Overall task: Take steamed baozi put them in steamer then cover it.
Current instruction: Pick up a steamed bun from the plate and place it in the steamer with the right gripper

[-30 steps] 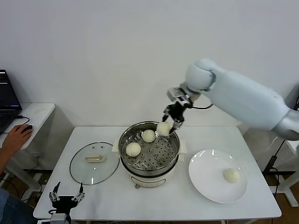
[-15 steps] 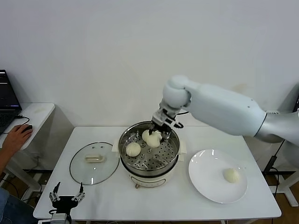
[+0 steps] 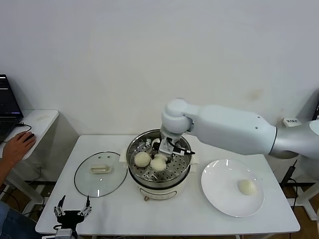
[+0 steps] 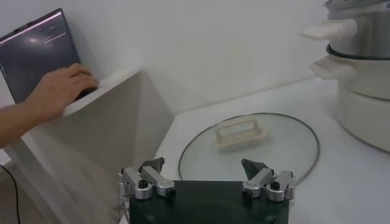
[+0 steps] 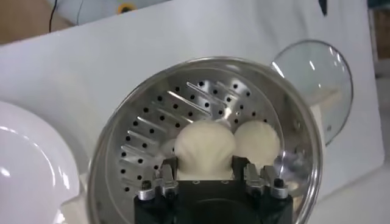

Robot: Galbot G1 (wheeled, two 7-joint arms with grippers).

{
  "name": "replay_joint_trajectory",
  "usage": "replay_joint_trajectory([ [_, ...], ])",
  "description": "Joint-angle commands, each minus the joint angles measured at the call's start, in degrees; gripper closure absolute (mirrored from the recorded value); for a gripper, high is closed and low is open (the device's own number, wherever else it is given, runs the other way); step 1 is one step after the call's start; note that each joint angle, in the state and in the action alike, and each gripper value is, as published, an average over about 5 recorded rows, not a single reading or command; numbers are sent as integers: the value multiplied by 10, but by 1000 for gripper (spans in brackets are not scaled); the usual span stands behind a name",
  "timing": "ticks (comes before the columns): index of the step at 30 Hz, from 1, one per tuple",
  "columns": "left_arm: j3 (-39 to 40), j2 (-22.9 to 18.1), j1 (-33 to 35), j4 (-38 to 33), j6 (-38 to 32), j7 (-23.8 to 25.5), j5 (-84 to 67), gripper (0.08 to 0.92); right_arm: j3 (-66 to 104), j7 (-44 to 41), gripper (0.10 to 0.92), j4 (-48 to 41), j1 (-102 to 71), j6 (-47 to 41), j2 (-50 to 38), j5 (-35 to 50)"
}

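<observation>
The steamer point(image 3: 132, 149) stands mid-table, its perforated tray point(image 5: 152, 140) uncovered. My right gripper point(image 3: 160, 158) reaches down into it and is shut on a cream-white baozi point(image 5: 204, 149), held low over the tray with a finger on each side. A second baozi point(image 3: 142, 159) lies right beside it and also shows in the right wrist view point(image 5: 257, 141). One more baozi point(image 3: 246, 186) lies on the white plate point(image 3: 224, 184). The glass cover point(image 3: 99, 173) lies flat on the table left of the steamer, handle point(image 4: 241, 132) up. My left gripper point(image 3: 71, 211) is parked open at the table's front left.
The right arm spans from the right side over the steamer's far rim. A side table at the left holds a laptop point(image 3: 7, 107) and a person's hand point(image 3: 17, 144). The steamer's base and handle point(image 4: 365, 79) rise to one side of the left gripper.
My right gripper has carried the baozi from above the steamer's far right rim down and leftwards into the pot, next to the baozi at the left. The left arm has not moved.
</observation>
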Motion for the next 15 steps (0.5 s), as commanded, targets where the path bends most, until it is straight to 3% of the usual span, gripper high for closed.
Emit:
replay_joint_trajectory([
  [1,0,1,1,-1,0,0,0,177,-17,14,465,29,-9,48,4,-49],
  [15,-2,0,2,-2,0,-1,-1,177,-12,5,465,30,-37,50,3,-96],
])
